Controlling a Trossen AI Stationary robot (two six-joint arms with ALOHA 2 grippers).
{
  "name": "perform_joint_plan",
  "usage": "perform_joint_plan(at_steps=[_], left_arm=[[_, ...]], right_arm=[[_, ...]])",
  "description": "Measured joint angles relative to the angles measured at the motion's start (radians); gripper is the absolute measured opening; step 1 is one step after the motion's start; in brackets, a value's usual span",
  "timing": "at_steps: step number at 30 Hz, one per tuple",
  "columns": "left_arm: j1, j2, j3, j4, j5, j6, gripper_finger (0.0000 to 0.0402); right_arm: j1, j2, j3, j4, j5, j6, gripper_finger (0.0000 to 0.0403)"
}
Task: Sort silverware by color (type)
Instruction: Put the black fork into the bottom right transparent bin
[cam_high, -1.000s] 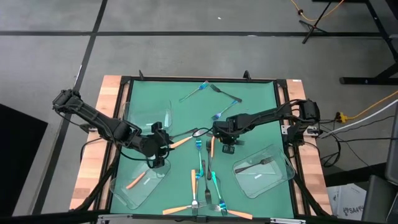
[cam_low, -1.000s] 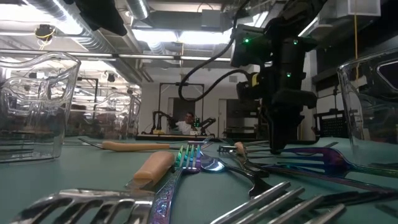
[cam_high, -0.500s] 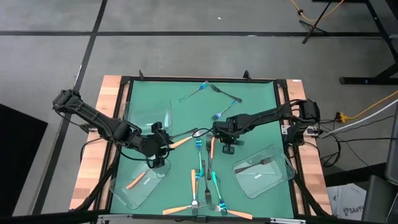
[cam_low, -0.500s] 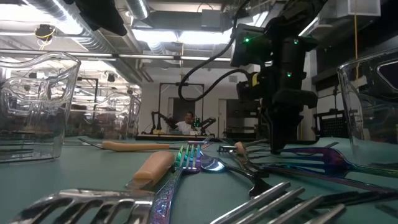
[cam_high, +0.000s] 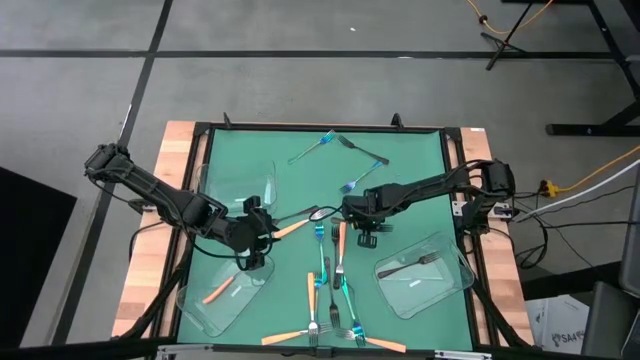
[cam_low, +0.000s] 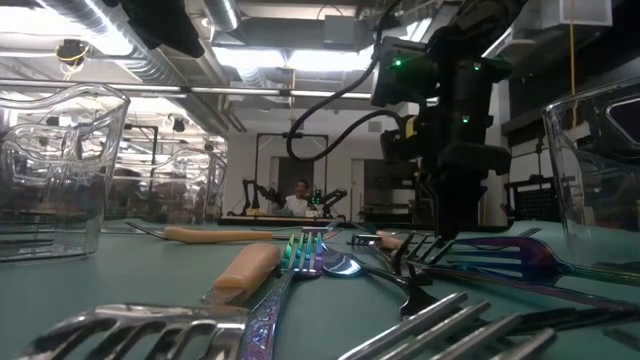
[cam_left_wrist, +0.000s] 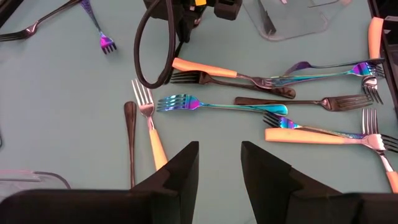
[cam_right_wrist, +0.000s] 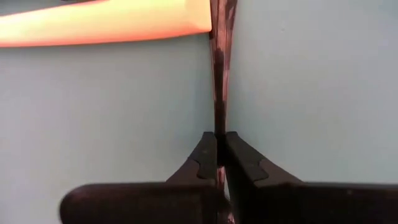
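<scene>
Silverware lies scattered over the green mat (cam_high: 400, 150), mostly mid-table. Right gripper (cam_right_wrist: 218, 149): jaws pinched together on a thin dark fork handle (cam_right_wrist: 221, 68), the stem running straight out from between the fingertips, lengthwise along the gripper's own axis. An orange handle (cam_right_wrist: 106, 22) lies crosswise just past it, touching or nearly so. In the low view this dark fork's tines (cam_low: 425, 250) look tilted up off the mat while the rest stays low; a lift seems barely begun.

Left gripper (cam_left_wrist: 219, 165): jaws apart, holding nothing, hovering left of centre near the cluster. Below it an orange-handled fork (cam_left_wrist: 149, 121) points tines away from the fingers.

Progress, judged: early. One dark fork (cam_high: 410, 263) sits in the clear tray on the right (cam_high: 455, 285), long axis roughly across the table. One orange piece (cam_high: 218, 291) sits in the left front tray (cam_high: 190, 305). The far-left tray (cam_high: 225, 175) appears empty. Roughly fifteen pieces remain loose: blue-teal forks (cam_high: 322, 142) near the far edge, mixed colours crossing each other centre and front.
</scene>
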Motion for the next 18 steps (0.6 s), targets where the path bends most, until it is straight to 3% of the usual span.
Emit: perform_joint_plan(at_steps=[18], left_arm=[[0.0, 0.0, 0.0, 0.001, 0.0, 0.0, 0.0114]], right_arm=[[-0.002, -0.15, -0.002, -0.098, 0.122, -0.001, 0.0004]])
